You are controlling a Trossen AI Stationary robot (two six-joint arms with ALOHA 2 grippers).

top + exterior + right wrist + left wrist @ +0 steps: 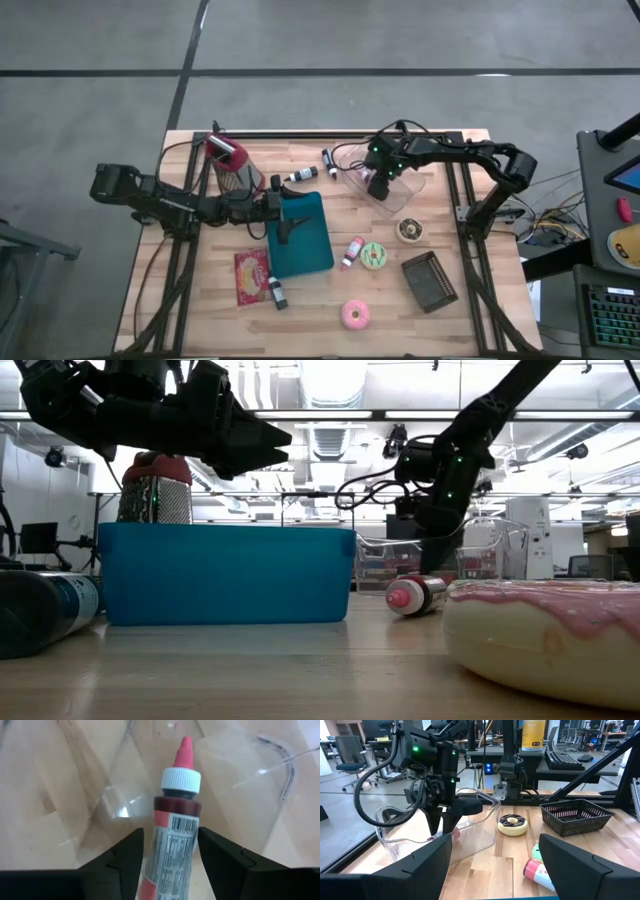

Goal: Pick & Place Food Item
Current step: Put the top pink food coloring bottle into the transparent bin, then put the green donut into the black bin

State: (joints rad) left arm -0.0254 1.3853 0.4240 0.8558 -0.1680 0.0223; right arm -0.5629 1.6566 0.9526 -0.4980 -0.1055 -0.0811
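Your right gripper [379, 187] is inside the clear plastic container [410, 190] at the back of the bench [480, 300], just right of centre, its two fingers clamped on a small bottle [172, 837] with a dark red body, a white collar and a pink nozzle; the right wrist view shows the nozzle pointing at the container's transparent floor. Your left gripper [290, 222] hovers above the blue bin [310, 250] near the bench centre, fingers spread apart with nothing between them. Beside the bin lie a second pink-capped bottle [352, 252] and a green-iced donut [375, 257]; a pink donut [355, 315] sits nearer the front edge, a chocolate donut [408, 231] sits just beside the container, and a dark mesh basket [430, 281] lies to the right of the green-iced donut. A red-lidded grater [228, 160] stands behind the left arm.
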